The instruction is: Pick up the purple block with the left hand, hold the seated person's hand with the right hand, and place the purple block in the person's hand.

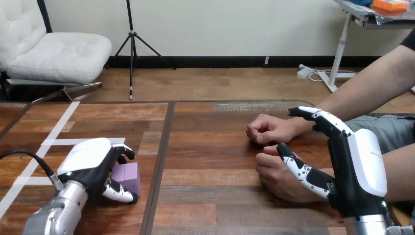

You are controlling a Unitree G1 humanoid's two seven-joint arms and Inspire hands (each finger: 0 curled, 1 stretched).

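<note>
Left hand [90, 164] curls its fingers over the block [128, 177], thumb against its near side, block on the table [220, 147]: set to lift, I'd say. Right hand [352, 171] spread, thumb in the air in front of the person's near hand [276, 182], a fist, ungripped.

**A:** Any free lane from the purple block [128, 177] across to the person?

**B:** Yes. Reference is the table seam [164, 147]. The block sits just left of the seam, with the left hand [95, 164] wrapped round it. Right of the seam it's bare wood up to the two fists.

**A:** Obstacles?

**B:** Far fist [266, 129] and near fist [276, 176], both closed, well right of the seam. The right hand [357, 166] is further right, thumb in the air in front of the near fist, fingers straight past the far wrist. Left of the seam there's flat white tape [58, 142] and nothing raised but the block and the left hand.
</note>
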